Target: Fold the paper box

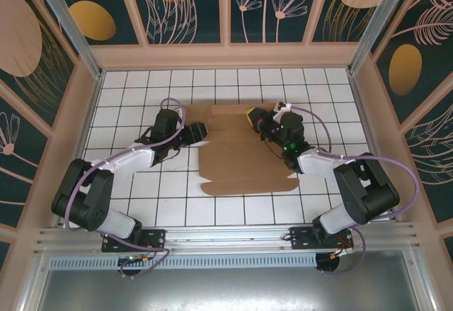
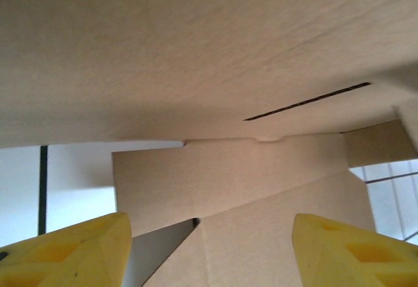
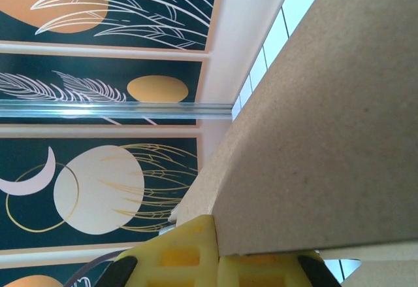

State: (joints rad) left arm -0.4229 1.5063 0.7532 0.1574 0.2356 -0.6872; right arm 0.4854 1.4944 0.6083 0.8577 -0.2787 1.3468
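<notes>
Paper box laid mostly flat mid-tabletop; far-right flap pinched in closed right hand, seemingly for folding up; left hand spread apart over left edge, probably for steadying.

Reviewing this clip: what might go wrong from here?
The right gripper pinches the paper box only at a flap's edge, so the flap may slip free or crease off its fold line. The left gripper is open beneath a raised panel, gripping nothing, so that panel could drop back flat.
</notes>
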